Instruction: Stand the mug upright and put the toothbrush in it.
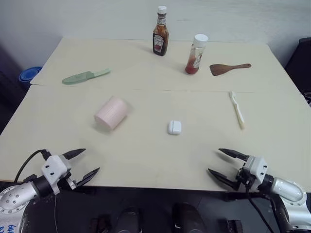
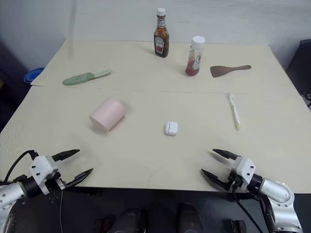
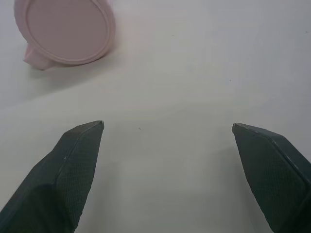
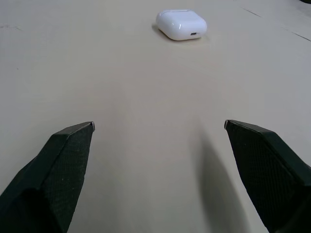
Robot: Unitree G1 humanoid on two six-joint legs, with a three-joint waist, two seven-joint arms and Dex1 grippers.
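Left eye view: mug (image 1: pixel 112 112) lying on its side on the table (image 1: pixel 146 155), left of centre, flat pink base turned toward the near-left edge. Toothbrush (image 1: pixel 237 109) flat on the right half, bristled head at the far end, well apart from the mug. Small white case (image 1: pixel 174 127) between the two, a little nearer the front edge.

Along the far side: pale green knife (image 1: pixel 85 76) at left, ketchup bottle (image 1: pixel 160 32) upright near the back edge, clear sauce bottle (image 1: pixel 196 54) with a white cap just right of it, wooden spatula (image 1: pixel 229 68) further right.

Left gripper (image 1: pixel 86 163) at the near-left edge, fingers spread wide, holding nothing (mug base ahead of it in the left wrist view). Right gripper (image 1: pixel 223 162) at the near-right edge, likewise wide and empty, white case ahead of it.
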